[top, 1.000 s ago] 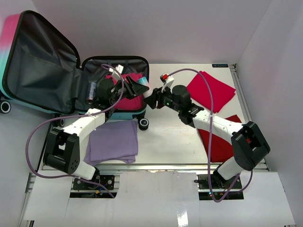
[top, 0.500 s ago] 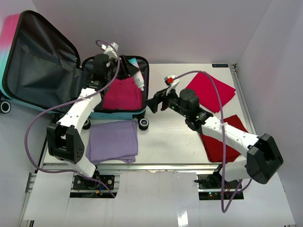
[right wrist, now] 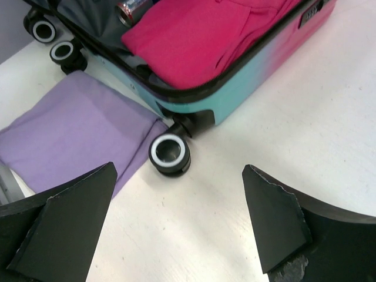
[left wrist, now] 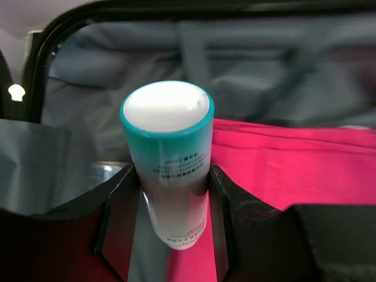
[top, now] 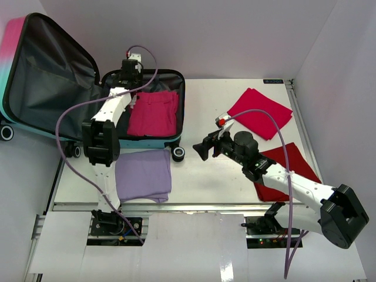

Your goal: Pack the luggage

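Top external: left end effector [top: 128, 71], pinching a bottle [left wrist: 167, 147], has swung over my open suitcase [top: 41, 70], upper left. Right end effector [right wrist: 179, 202] just spread, empty. Bottle drop next, I reckon.

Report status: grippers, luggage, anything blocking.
Left gripper shut on bottle, over the open luggage. Right gripper open, empty. Pink garment packed inside. Lavender cloth beside the luggage, not blocking.
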